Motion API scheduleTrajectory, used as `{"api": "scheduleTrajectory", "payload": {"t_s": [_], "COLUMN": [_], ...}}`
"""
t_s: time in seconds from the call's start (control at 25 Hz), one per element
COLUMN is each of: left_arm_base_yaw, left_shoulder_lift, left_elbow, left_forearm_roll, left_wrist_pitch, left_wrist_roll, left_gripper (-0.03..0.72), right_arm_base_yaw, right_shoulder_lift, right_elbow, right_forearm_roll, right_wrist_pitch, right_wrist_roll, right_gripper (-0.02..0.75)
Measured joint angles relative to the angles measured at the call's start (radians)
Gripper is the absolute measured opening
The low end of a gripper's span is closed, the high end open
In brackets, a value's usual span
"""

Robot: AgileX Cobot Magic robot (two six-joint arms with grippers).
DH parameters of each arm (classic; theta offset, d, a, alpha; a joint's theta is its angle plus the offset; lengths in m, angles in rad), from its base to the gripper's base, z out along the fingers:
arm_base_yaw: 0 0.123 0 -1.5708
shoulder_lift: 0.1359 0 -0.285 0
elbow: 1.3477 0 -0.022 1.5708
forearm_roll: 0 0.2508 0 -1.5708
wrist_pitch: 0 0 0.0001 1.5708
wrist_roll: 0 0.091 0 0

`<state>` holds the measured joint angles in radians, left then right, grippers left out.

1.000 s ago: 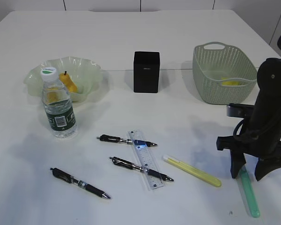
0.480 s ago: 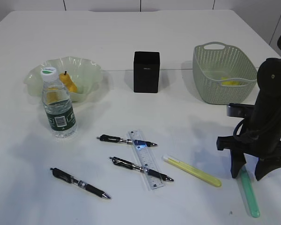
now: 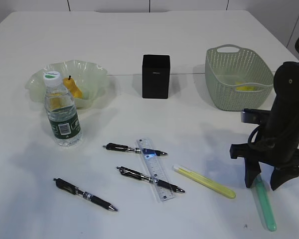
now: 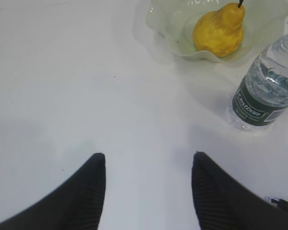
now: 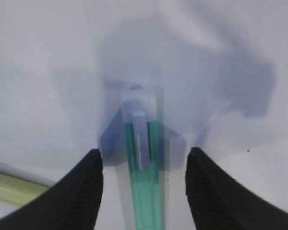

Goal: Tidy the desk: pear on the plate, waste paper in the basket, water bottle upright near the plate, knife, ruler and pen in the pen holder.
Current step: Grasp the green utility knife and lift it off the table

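Note:
My right gripper (image 3: 265, 185) (image 5: 143, 154) stands open low over the desk, its fingers astride the top end of a green utility knife (image 3: 265, 204) (image 5: 145, 187), not touching it. A yellow knife (image 3: 204, 181) lies to its left. The clear ruler (image 3: 155, 169) rests across two black pens (image 3: 134, 149) (image 3: 149, 179); a third pen (image 3: 84, 194) lies further left. The pear (image 3: 73, 88) (image 4: 220, 32) sits in the plate (image 3: 94, 72), the water bottle (image 3: 62, 112) upright beside it. My left gripper (image 4: 149, 158) hangs open over bare desk (image 4: 86, 86).
The black pen holder (image 3: 156, 76) stands at the middle back. The sage basket (image 3: 237, 74) at the back right holds something yellow (image 3: 246, 87), probably the waste paper. The desk's right edge runs just past my right arm.

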<state>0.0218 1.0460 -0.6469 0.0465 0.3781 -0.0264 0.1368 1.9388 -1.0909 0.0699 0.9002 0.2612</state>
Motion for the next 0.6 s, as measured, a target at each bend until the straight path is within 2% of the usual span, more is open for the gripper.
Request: {"api": "scheduleTrajectory", "payload": {"t_s": [0.6], "left_arm_base_yaw": [0.0], "left_shoulder_lift": [0.0], "left_elbow": [0.0], "left_forearm_roll": [0.0], "left_wrist_pitch": [0.0], "left_wrist_roll": [0.0], "left_gripper": [0.402], "right_arm_base_yaw": [0.0], "right_shoulder_lift": [0.0], "right_elbow": [0.0], "right_forearm_roll": [0.0], "right_wrist_pitch": [-0.051], "right_wrist_roll": [0.0], "right_gripper": [0.409]}}
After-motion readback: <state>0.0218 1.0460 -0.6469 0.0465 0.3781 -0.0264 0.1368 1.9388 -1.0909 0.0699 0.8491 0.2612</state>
